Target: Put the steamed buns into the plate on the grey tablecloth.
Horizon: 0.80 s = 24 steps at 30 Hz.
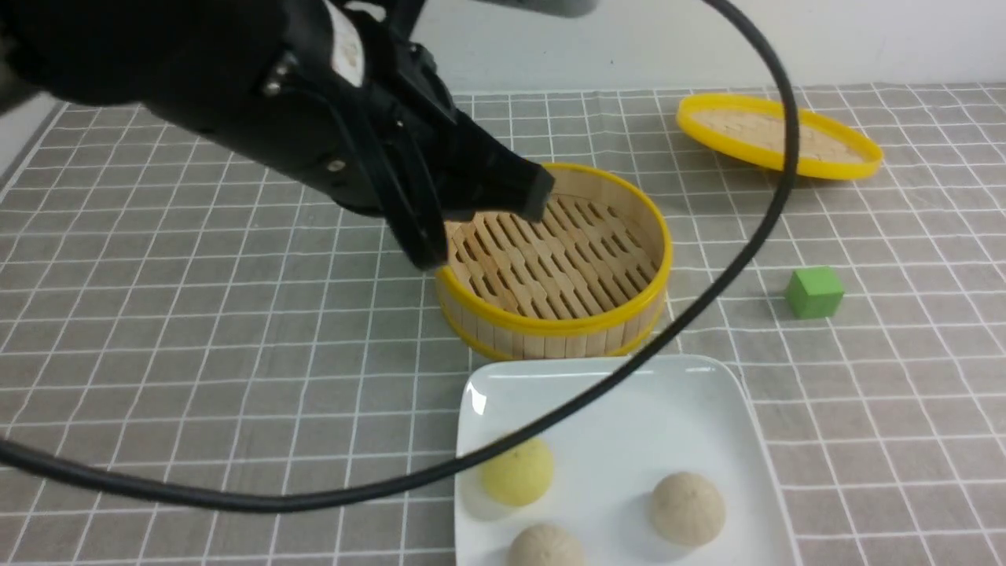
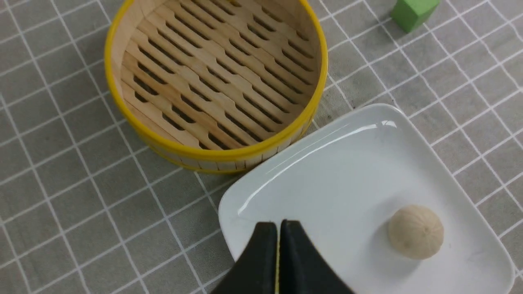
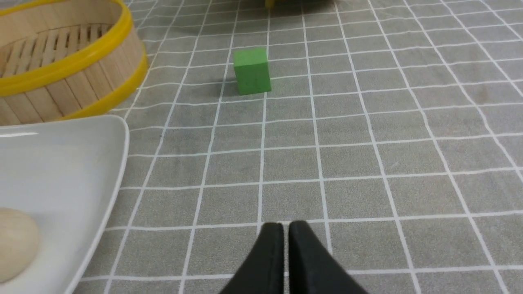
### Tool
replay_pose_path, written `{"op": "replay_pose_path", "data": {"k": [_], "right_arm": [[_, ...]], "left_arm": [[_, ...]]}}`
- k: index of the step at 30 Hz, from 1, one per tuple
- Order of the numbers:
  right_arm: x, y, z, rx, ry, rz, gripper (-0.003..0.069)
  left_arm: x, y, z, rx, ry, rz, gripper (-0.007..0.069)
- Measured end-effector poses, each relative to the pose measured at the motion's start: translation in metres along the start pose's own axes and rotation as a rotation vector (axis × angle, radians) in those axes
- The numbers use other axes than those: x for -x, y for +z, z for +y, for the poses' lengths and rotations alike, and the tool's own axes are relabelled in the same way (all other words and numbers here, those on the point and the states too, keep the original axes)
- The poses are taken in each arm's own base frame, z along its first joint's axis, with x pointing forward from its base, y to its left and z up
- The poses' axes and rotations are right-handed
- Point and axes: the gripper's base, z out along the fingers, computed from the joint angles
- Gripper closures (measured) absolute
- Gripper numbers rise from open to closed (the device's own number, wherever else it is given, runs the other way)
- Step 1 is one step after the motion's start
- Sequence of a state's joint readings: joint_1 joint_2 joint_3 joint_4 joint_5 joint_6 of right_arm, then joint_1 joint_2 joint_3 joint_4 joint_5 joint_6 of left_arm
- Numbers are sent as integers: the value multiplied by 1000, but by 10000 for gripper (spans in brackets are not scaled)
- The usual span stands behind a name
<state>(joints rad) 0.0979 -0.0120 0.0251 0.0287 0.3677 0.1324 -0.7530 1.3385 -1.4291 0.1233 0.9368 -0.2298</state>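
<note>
You see all three steamed buns [image 1: 684, 508] sitting on the plate [image 1: 629, 393], at 6 o'clock from the empty steamer basket [image 1: 554, 259] on the grey tablecloth [image 1: 196, 354]. Your left tool [image 2: 278, 228] hangs over the plate with its tips pressed together, gripping nothing. Your right tool [image 3: 285, 230] looks closed too, though a thin gap may remain.

The robot's left arm [image 1: 236, 86] is glossy black, with silver screw heads and a pale label on its casing. A thick black cable [image 1: 731, 259] loops from it. Each wrist view shows a matte black end effector [image 2: 278, 228] with two tapered, wedge-shaped fingers [image 3: 271, 253].
</note>
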Motion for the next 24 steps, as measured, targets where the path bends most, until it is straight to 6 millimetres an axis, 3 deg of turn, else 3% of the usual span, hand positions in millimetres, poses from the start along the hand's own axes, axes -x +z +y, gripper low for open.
{"op": "replay_pose_path", "data": {"k": [7,8,13,17,24], "right_arm": [[-2,0,5,86,-20,32,612],[-2,0,5,87,-21,32,612],[-2,-1,3,64,-24,33,599],[-1,0,-1,-12,-38,21,592],[-1,-1,-3,-47,-53,17,583]], "left_arm": [[-9,-60,8,-8,-16,-80,589],[-9,-60,8,-7,-16,-76,589],[-25,-97,15,1,-27,-70,589],[-34,-115,20,20,-27,-61,589],[-43,-128,27,77,-16,-52,589]]}}
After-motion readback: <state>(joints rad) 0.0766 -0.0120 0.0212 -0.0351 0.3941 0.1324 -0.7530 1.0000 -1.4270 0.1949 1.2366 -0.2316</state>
